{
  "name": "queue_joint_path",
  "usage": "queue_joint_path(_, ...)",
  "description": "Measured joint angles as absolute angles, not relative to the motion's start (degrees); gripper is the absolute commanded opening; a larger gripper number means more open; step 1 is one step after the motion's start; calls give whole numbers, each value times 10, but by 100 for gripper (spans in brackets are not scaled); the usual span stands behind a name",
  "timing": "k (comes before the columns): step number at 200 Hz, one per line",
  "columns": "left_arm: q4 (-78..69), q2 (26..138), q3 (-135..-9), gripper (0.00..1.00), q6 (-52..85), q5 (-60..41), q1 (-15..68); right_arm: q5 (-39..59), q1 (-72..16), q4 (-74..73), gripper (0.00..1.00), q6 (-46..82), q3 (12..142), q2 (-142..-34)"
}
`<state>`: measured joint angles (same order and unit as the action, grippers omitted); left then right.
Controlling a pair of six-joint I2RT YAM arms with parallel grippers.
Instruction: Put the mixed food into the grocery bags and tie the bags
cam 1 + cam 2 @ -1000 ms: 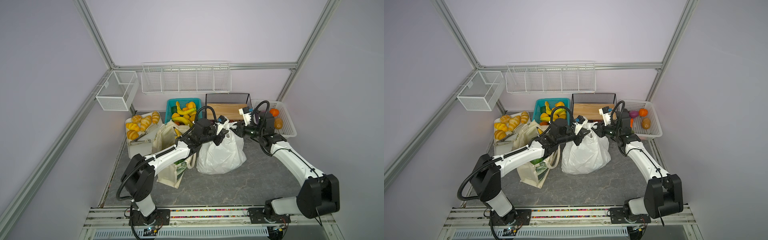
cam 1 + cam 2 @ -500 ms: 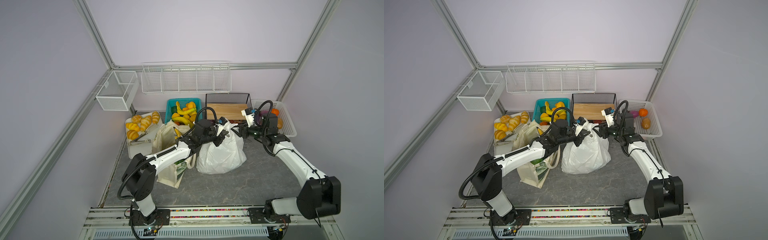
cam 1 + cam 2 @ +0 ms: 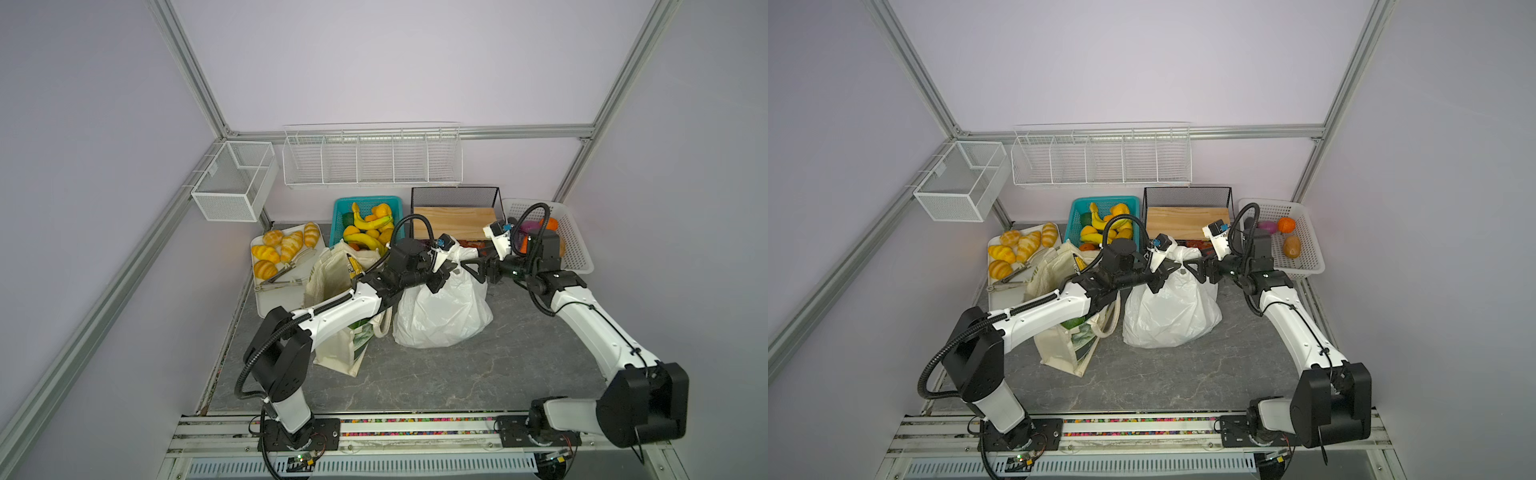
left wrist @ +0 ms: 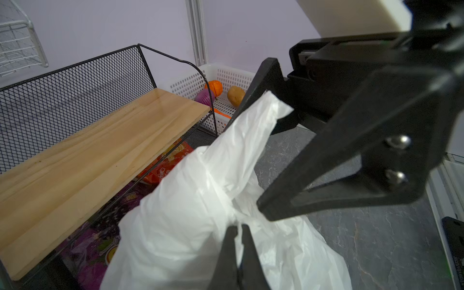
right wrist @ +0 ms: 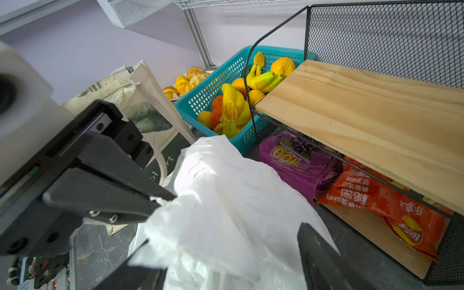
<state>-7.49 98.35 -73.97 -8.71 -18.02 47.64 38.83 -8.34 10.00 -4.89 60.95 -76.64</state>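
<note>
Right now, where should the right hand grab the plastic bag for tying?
Probably the free handle standing atop the plastic bag, from the white basket side: it rises within the open right hand, and the left hand pinches the plastic beside it.

Left: tote; right: plastic bag

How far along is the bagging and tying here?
Done: plastic bag looks filled; snack bag sits in the tote. In hand: left gripper pinches the plastic bag's top, right gripper open around a loose handle. Left: no knot visible on either bag.
</note>
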Motion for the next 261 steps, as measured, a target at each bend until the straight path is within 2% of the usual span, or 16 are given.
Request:
queue_joint_path(35,-75,987,-740,0,-90,-180,476,398,-92,93,93,-42,623,-790)
queue_joint_path(64,-74,989,-740,0,-93,-180,476,399,-98,86,93,-29,649,-826)
queue_joint_path(88,-74,992,-740,0,-97,-180,476,401,-99,74,89,-19,655,-842)
queue_joint_path(107,-74,995,-740,0,-98,-180,476,406,-100,70,75,-16,656,-848)
queue_joint_path(130,-74,999,-740,0,-99,-180,476,416,-103,65,49,-13,658,-853)
queue_joint_path(149,-74,1003,-740,0,-100,-180,476,425,-103,65,33,-14,659,-854)
queue_joint_path(170,-75,1008,-740,10,-99,-180,476,433,-104,66,17,-14,660,-854)
queue_joint_path(195,-74,1010,-741,25,-97,-190,477,436,-104,66,7,-19,662,-854)
queue_joint_path(229,-54,1008,-745,46,-92,-229,477,436,-103,79,6,-34,671,-854)
queue_joint_path(261,-8,982,-745,53,-86,-277,477,449,-98,106,6,-65,674,-842)
